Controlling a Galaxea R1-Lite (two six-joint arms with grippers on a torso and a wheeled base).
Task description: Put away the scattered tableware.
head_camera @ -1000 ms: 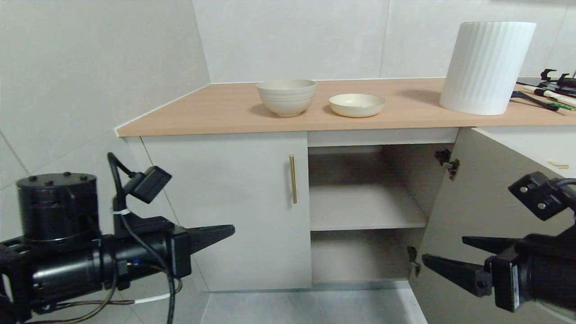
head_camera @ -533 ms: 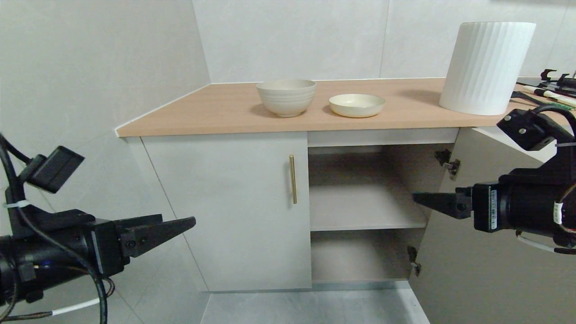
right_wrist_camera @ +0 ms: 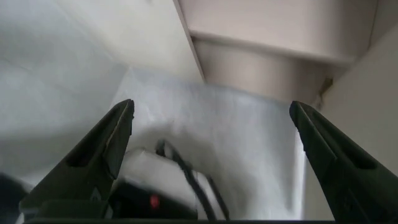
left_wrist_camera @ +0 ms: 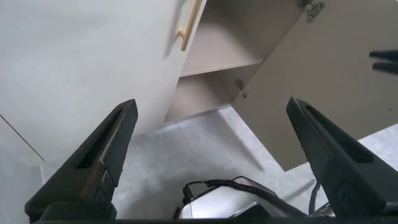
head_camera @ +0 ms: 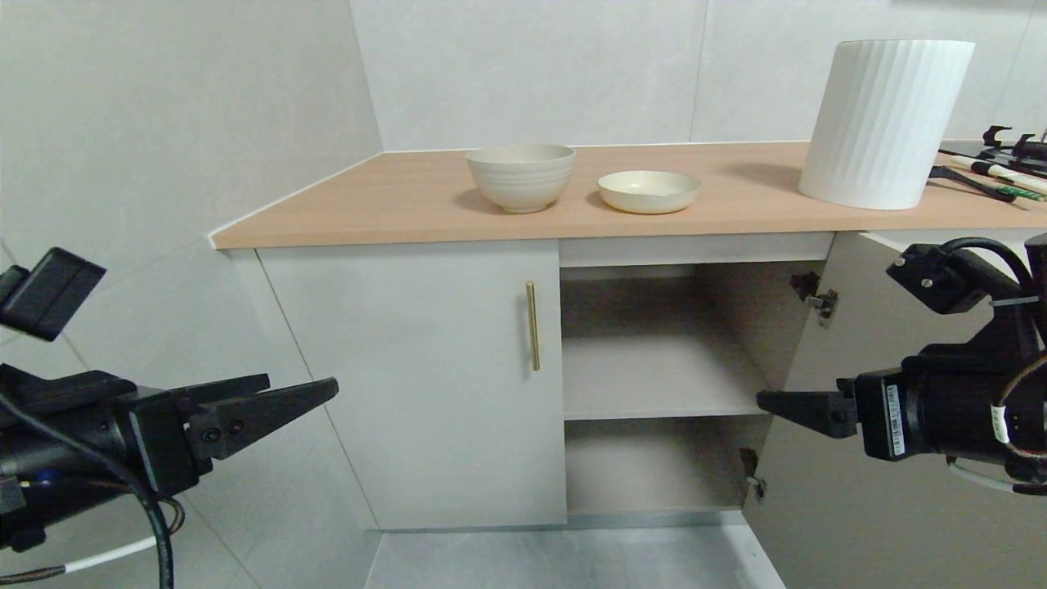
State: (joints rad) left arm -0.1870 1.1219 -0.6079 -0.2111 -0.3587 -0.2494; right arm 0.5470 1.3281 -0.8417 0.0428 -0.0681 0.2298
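A cream ribbed bowl (head_camera: 520,176) and a shallow cream dish (head_camera: 649,191) stand side by side on the wooden countertop (head_camera: 393,204). My left gripper (head_camera: 298,391) hangs low at the left, in front of the shut cabinet door and well below the bowl. It is open and holds nothing, its fingers (left_wrist_camera: 93,168) spread wide around the left gripper (left_wrist_camera: 211,102) midpoint. My right gripper (head_camera: 761,399) hovers at the right, level with the cabinet shelf (head_camera: 662,376) beside the open door (head_camera: 826,458). It is open and empty too, as the right gripper (right_wrist_camera: 211,104) shows.
The left cabinet door with a brass handle (head_camera: 532,325) is shut. The right compartment stands open with two bare shelves. A tall white ribbed container (head_camera: 887,123) stands on the counter's right, with dark utensils (head_camera: 994,168) beyond it. Tiled walls close the left corner.
My left gripper has drawn back to the left and a little upward. The right gripper rose from a little below the shelf, then sank slightly to shelf height. Bowl and dish have not moved.
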